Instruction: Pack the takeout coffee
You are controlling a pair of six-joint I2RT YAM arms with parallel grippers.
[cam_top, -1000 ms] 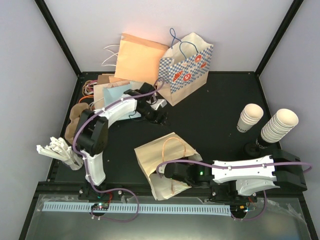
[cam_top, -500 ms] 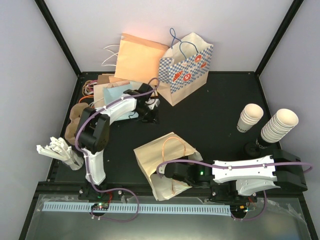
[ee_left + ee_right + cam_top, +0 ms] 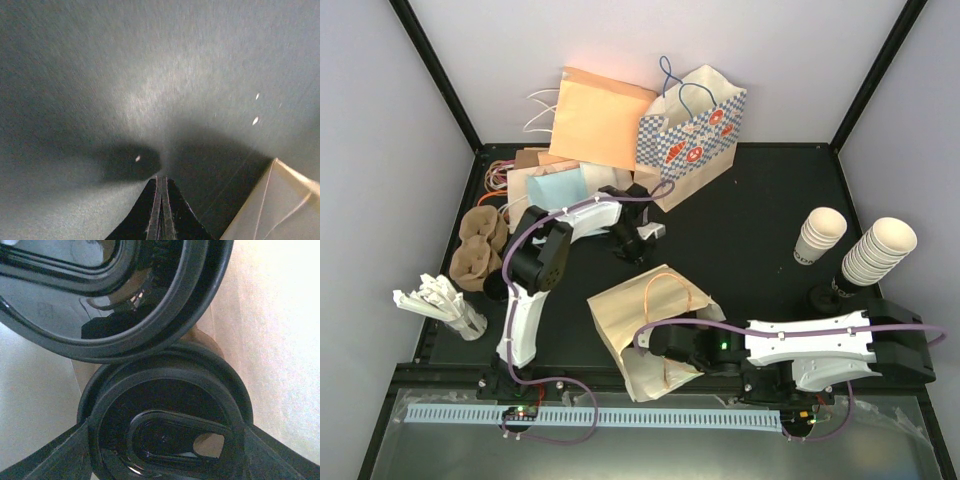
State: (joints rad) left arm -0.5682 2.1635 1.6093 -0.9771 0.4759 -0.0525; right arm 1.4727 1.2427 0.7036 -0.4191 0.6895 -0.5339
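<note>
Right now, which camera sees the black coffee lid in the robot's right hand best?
The right wrist view: the coffee lid sits close up between the fingers of the right gripper, a second lid above it. The top view hides it inside the brown bag; the left wrist view shows only table and a bag corner.

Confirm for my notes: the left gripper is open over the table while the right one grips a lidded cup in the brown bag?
No: the left gripper is shut on nothing, as the left wrist view shows. It is over the table; the right gripper grips the lidded cup in the brown bag.
</note>
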